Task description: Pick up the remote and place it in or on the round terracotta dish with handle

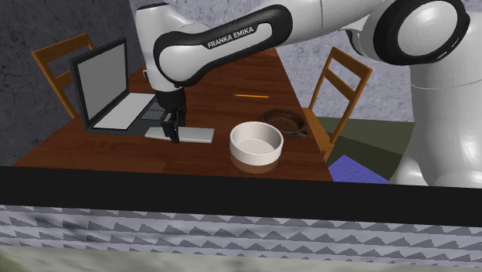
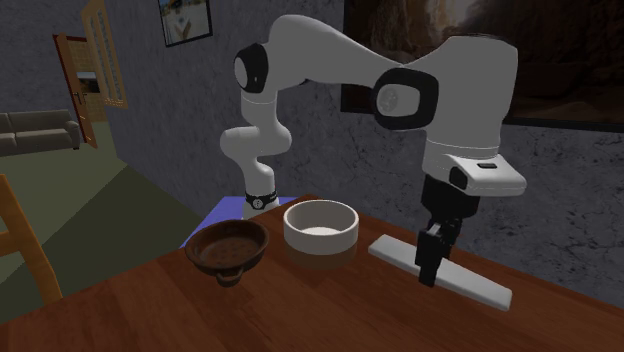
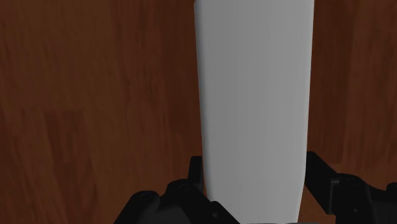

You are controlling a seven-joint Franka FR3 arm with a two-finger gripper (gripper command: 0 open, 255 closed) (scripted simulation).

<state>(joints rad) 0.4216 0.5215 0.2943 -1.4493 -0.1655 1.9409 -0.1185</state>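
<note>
The remote [image 1: 195,135] [image 2: 462,276] is a flat, plain grey slab lying lengthwise on the wooden table [image 1: 93,151]. My black gripper [image 1: 174,137] [image 2: 430,272] comes straight down around the middle of the remote and is shut on it. In the wrist view the remote [image 3: 254,95] runs away from the gripper [image 3: 254,197], clasped on both sides. The round dark-brown dish with handle [image 1: 283,122] [image 2: 228,250] stands beyond a white bowl, well apart from the remote.
A white bowl [image 1: 256,144] [image 2: 321,228] stands between the remote and the dish. An open laptop [image 1: 108,89] sits just behind the gripper. A thin orange stick [image 1: 252,96] lies farther back. Wooden chairs [image 1: 341,81] [image 1: 56,62] flank the table.
</note>
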